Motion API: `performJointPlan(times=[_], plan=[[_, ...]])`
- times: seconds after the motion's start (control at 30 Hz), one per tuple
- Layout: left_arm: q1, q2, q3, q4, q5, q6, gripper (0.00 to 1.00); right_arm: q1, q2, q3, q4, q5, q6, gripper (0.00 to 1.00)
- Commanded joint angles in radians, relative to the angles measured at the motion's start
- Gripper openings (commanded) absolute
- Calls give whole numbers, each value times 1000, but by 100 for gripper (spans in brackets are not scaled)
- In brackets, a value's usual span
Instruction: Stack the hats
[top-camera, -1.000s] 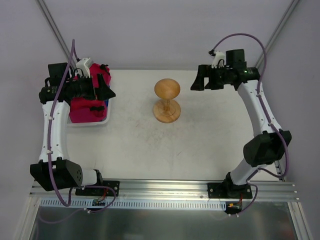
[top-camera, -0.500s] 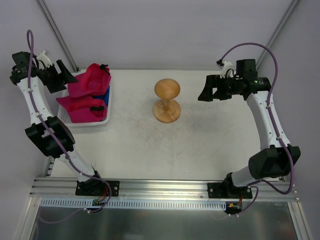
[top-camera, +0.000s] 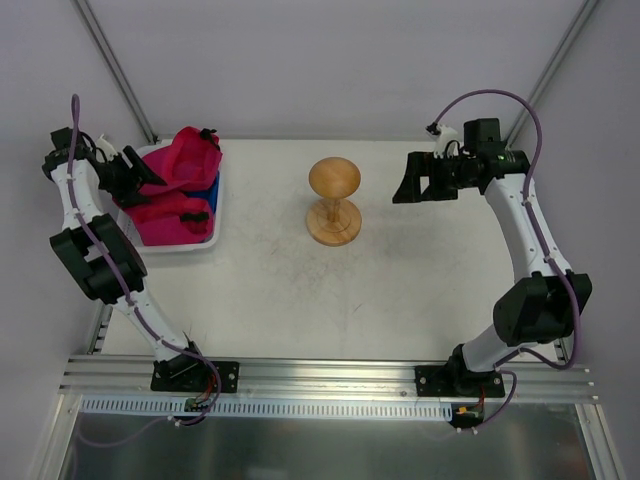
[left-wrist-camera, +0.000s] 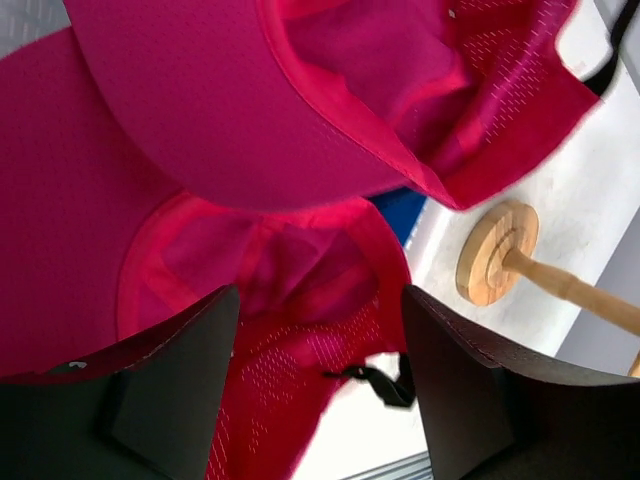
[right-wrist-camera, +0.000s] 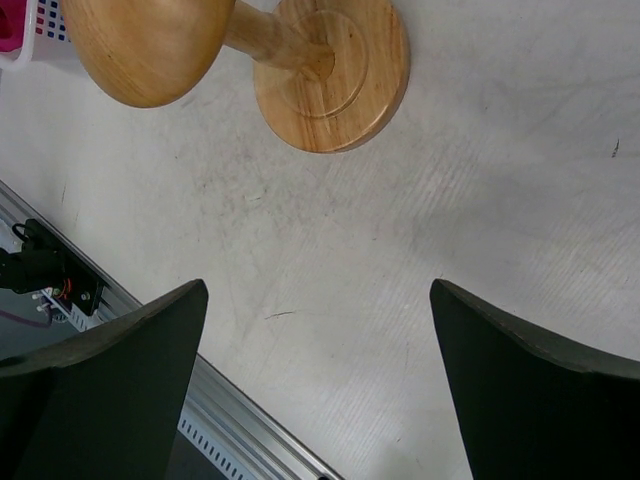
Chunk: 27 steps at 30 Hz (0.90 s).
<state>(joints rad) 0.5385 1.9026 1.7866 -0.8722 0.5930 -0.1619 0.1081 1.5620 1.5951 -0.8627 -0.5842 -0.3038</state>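
The pink hats (top-camera: 165, 218) lie piled in the white basket (top-camera: 190, 246), right in front of my left gripper (top-camera: 135, 175), and a blue hat (left-wrist-camera: 400, 210) peeks out from under them. On the left wrist camera that gripper's fingers (left-wrist-camera: 170, 385) stand apart, with pink fabric beyond the gap. I can't quite tell whether the tips touch cloth. My right gripper (top-camera: 411, 180) is spread wide and holds nothing. It hovers over the table (top-camera: 350, 290), with the wooden stand (top-camera: 334, 205) just ahead of it.
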Motion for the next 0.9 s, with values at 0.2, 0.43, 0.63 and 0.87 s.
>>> performJointPlan(times=[0.2,0.43,0.63,0.87], plan=[[9,142,17,98,31,-88,64,-2,49,77,7,-11,17,99],[8,225,102,117,54,-110,60,-1,56,85,-5,-12,25,99],[11,217,125,150,97,-142,60,-1,70,117,-15,-20,49,100],[17,171,105,202,91,-212,47,1,70,108,-13,-19,49,100]])
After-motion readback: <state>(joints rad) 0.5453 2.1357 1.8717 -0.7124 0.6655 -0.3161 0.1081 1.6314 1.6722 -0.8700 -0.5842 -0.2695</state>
